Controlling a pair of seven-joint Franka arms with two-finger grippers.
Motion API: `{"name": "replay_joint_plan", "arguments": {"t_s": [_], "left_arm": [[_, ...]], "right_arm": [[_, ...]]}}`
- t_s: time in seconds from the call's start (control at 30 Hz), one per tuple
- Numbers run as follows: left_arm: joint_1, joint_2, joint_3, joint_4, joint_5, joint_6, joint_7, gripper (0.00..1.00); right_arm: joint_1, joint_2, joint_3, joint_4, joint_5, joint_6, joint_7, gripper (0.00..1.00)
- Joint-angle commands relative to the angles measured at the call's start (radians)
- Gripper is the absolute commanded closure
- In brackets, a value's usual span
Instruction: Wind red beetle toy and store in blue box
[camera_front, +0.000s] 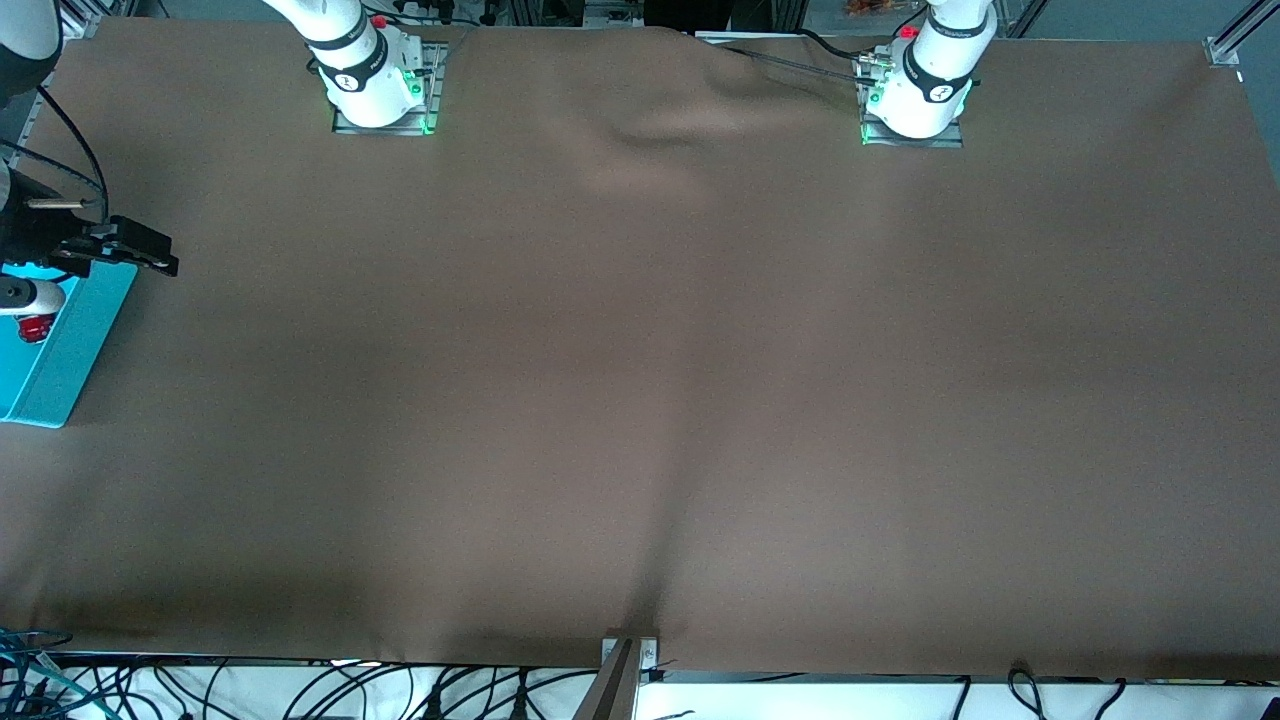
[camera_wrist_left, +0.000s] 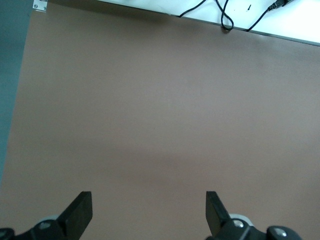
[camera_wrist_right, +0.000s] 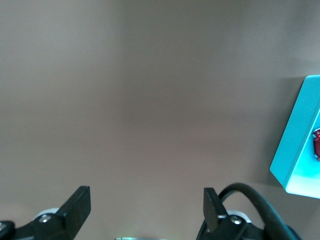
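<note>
Both steps look done: red beetle toy (camera_front: 38, 327) sits inside blue box (camera_front: 80, 340) at right arm's end of table (camera_front: 640, 400). Right pincer (camera_front: 150, 262) open, empty, above box edge. Left pincer (camera_wrist_left: 149, 215) open, empty, waiting over bare table.

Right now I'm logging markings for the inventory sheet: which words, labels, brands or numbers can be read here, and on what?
Nothing is readable.
Round logo marks on the two arm bases: too small to read.
Blue box, red beetle toy, brown table cover: no text.
</note>
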Motion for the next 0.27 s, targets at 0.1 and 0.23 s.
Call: {"name": "replay_joint_plan", "arguments": {"t_s": [0.1,0.23], "left_arm": [[-0.026,-0.013,-0.005,-0.009,-0.003,-0.002,0.000,0.00],[-0.067,-0.004,-0.010,-0.021,0.000,-0.005,-0.050,0.00]], "right_arm": [[-0.003,0.002,0.013,0.004,0.022,0.006,-0.014,0.00],[-0.002,0.002,0.015,0.004,0.020,0.006,-0.016,0.00]]}}
